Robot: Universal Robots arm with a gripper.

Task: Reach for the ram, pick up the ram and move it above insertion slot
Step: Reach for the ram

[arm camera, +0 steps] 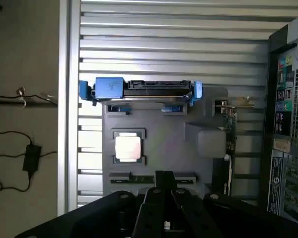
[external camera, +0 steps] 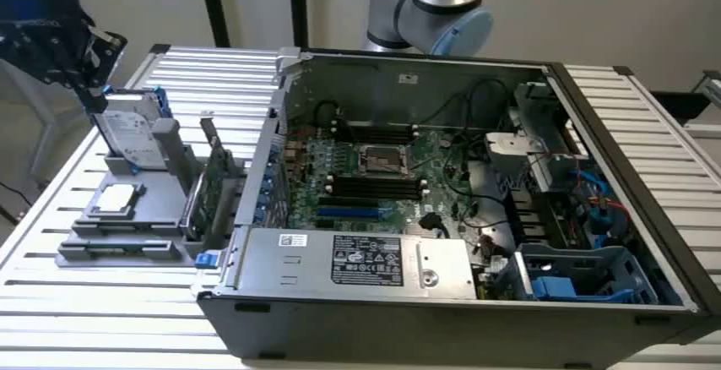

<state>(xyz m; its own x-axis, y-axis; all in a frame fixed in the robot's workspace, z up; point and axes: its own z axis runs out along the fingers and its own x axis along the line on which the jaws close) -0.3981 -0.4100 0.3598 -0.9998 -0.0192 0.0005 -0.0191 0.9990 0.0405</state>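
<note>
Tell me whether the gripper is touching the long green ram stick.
Apart. The exterior view shows the long green ram stick lying in the grey tray with nothing on it; the gripper hangs well above.

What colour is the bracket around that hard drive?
The bracket is blue, clearest in the wrist view.

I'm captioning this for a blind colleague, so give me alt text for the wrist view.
The gripper hangs over a grey parts holder, nearest the ram lying in its slot. The holder also carries a blue-framed hard drive, a square processor and an expansion card, beside a computer case.
</note>
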